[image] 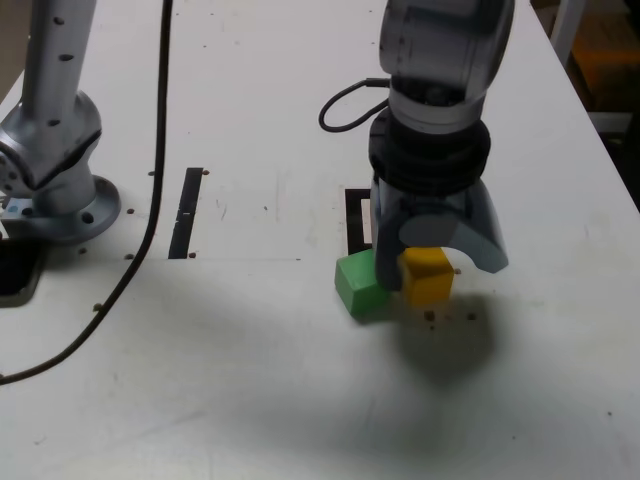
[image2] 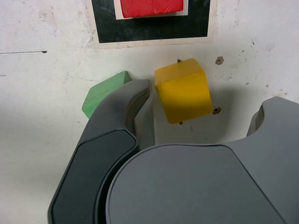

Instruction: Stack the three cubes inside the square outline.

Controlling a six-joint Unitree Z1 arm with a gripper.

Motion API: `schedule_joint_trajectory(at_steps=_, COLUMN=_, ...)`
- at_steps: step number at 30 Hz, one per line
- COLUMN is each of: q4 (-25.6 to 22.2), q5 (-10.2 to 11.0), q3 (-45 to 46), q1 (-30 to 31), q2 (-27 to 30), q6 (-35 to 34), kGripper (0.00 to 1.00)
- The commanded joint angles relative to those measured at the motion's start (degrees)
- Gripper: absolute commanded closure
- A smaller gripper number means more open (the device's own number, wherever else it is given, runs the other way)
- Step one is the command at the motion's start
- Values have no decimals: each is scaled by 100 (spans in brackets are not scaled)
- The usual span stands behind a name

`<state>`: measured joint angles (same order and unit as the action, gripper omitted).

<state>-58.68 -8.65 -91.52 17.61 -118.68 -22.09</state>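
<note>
The yellow cube (image: 427, 276) (image2: 183, 91) rests on the white table between the fingers of my open gripper (image: 437, 270) (image2: 205, 100). It sits close against one finger and leaves a gap to the other. The green cube (image: 359, 284) (image2: 103, 91) lies just outside that near finger, touching or almost touching it. In the wrist view the red cube (image2: 152, 7) sits inside the square outline (image2: 149, 29), just beyond the yellow cube. In the exterior view the arm hides the red cube, and only the left side of the square outline (image: 355, 222) shows.
A straight black strip (image: 186, 212) lies on the table toward the exterior view's left. The arm's grey base (image: 60, 150) stands at the far left, with a black cable (image: 150, 200) trailing past it. The table's edge (image: 600, 130) runs along the right.
</note>
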Motion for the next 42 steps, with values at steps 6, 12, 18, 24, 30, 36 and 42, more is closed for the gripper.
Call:
schedule_joint_trajectory(at_steps=6, q4=-81, q5=40, q3=-227, q1=-78, q2=-75, q6=-6, kGripper=17)
schedule_joint_trajectory(at_steps=12, q4=-132, q5=39, q3=-301, q1=-168, q2=-103, q6=-5, kGripper=17)
schedule_joint_trajectory(at_steps=18, q4=-151, q5=5, q3=-244, q1=-194, q2=-106, q6=3, kGripper=17)
schedule_joint_trajectory(at_steps=24, q4=-153, q5=-10, q3=-23, q1=-196, q2=77, q6=3, kGripper=17)
schedule_joint_trajectory(at_steps=30, q4=-119, q5=-61, q3=102, q1=-196, q2=123, q6=3, kGripper=17)
schedule_joint_trajectory(at_steps=36, q4=-67, q5=-140, q3=43, q1=-179, q2=-19, q6=3, kGripper=17)
schedule_joint_trajectory(at_steps=42, q4=-72, q5=-134, q3=-36, q1=-179, q2=-79, q6=4, kGripper=17)
